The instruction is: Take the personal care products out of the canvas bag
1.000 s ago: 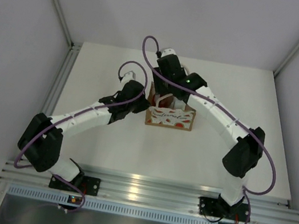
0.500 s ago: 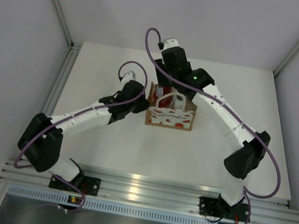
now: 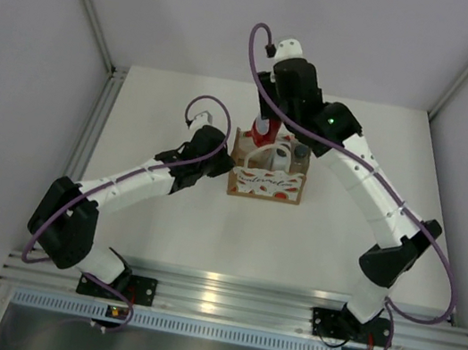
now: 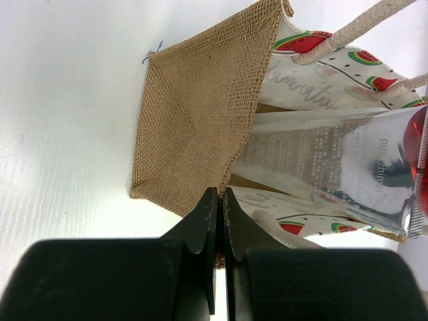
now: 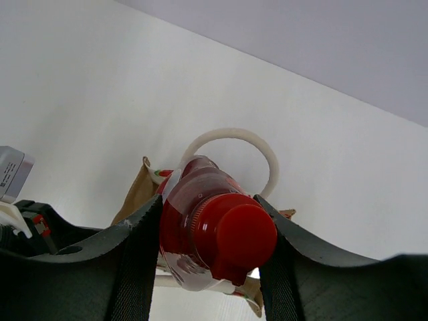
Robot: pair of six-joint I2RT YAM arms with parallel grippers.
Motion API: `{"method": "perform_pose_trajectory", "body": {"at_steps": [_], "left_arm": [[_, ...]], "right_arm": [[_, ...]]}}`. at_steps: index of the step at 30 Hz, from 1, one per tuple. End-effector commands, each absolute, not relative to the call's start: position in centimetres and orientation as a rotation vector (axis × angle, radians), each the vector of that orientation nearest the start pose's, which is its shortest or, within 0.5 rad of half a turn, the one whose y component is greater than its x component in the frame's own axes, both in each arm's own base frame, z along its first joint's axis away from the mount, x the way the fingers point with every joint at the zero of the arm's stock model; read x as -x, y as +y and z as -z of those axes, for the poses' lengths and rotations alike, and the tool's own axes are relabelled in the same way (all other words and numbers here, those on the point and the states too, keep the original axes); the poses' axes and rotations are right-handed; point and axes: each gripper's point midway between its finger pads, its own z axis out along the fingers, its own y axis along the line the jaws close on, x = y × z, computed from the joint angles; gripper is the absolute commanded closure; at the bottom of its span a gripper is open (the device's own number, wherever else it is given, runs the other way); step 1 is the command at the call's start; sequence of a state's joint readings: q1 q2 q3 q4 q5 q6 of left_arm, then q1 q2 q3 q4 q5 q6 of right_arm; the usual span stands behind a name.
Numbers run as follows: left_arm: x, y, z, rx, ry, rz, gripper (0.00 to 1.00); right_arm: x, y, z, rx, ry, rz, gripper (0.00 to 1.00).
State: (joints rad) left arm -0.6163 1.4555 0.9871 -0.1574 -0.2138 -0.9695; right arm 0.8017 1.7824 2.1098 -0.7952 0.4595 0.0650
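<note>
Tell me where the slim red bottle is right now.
In the top view, the slim red bottle is clamped in the right gripper, over the far edge of the tan canvas bag.

Overhead, close wrist views, canvas bag [image 3: 266, 183] shared

Light even and diffuse, from overhead. Table [image 3: 233, 229] bright white, near washed out in left wrist view. Shadows under the arms faint, soft-edged. Glare patch on metal rail [image 3: 224, 284]. Canvas bag [image 4: 194, 120] weave crisp; squeeze tube [image 4: 314, 157] mirror-bright. Left pincer [image 4: 219, 195] dark, featureless, soft near lens. Red bottle [image 5: 214, 227] cap glossy.
</note>
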Motion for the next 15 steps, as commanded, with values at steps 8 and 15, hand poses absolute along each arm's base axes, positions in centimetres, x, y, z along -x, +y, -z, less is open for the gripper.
{"method": "perform_pose_trajectory", "body": {"at_steps": [8,15], "left_arm": [[-33.7,-22.8,-13.0,0.5,2.274,0.541,1.0],[-33.5,-22.5,-13.0,0.49,2.272,0.534,1.0]], "right_arm": [[-37.4,20.1,-48.2,0.154,1.697,-0.044,1.0],[-38.2,12.7,-44.5,0.021,1.777,-0.011,1.0]]}}
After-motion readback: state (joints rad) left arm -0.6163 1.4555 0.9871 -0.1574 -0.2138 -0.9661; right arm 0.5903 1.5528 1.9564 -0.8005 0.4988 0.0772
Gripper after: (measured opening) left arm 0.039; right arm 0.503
